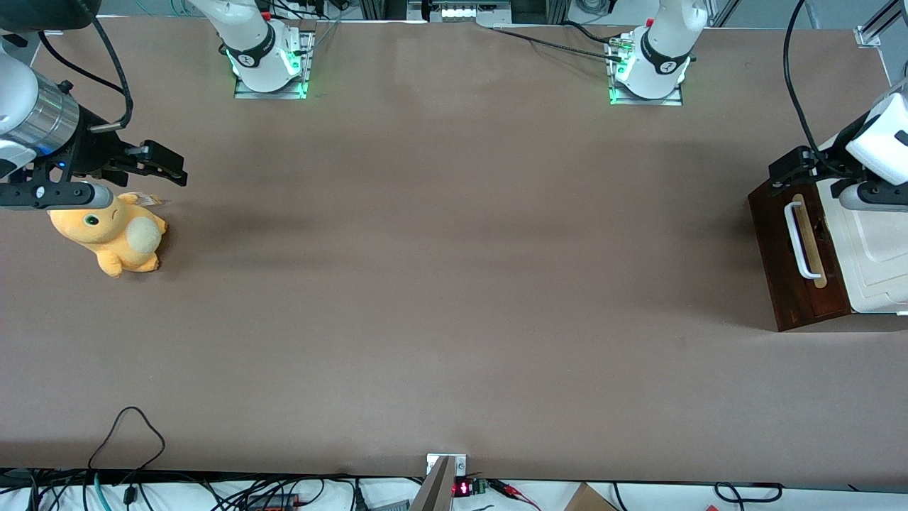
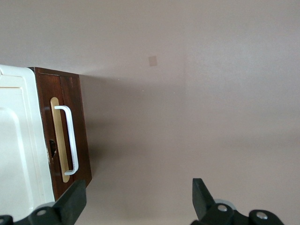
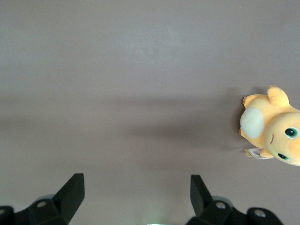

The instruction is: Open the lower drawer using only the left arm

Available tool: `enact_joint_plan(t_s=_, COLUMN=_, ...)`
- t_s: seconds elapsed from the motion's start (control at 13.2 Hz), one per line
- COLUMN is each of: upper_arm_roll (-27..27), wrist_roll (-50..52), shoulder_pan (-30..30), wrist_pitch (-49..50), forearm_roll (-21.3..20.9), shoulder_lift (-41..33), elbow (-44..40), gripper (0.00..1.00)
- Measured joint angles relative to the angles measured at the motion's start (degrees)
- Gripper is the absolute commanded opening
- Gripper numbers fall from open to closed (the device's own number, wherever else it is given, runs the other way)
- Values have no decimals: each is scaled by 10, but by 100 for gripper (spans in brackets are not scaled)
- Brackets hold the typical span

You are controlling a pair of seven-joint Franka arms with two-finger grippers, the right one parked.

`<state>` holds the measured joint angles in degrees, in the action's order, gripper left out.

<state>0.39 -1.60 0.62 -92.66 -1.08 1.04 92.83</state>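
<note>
drawer [image 1: 798, 266] sits shut at the working arm's end of the table [image 1: 454, 284] in the front view, its white handle [image 1: 800, 241] facing the table's middle; the gripper [image 1: 787, 170] hovers above the drawer's top edge, touching nothing. in the left wrist view the fingers [image 2: 72, 204] stand wide apart, empty, the handle [image 2: 69, 140] just beside one. judged step: approach. next, the gripper must drop and straddle the handle, then close.

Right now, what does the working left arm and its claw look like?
The large white jointed left arm has smooth rounded shells with a black inlay and a black cable looping above it. Its black two-finger claw, above the table in front of the dark brown lower drawer, has wedge-shaped fingers spread apart.
</note>
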Motion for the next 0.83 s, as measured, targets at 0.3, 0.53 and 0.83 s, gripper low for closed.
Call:
enact_joint_plan(t_s=0.3, upper_arm_roll=-5, wrist_roll=-1, shoulder_pan=0, wrist_pitch=19, forearm_roll=0, shoulder_lift=0, elbow=-3, gripper=100)
enact_joint_plan(t_s=0.53, upper_arm_roll=-5, wrist_roll=-2, shoulder_pan=0, wrist_pitch=20, forearm_roll=0, shoulder_lift=0, elbow=-3, gripper=100)
enact_joint_plan(t_s=0.83, upper_arm_roll=-4, wrist_roll=-2, shoulder_pan=0, wrist_pitch=30, forearm_roll=0, shoulder_lift=1, elbow=-3, gripper=100)
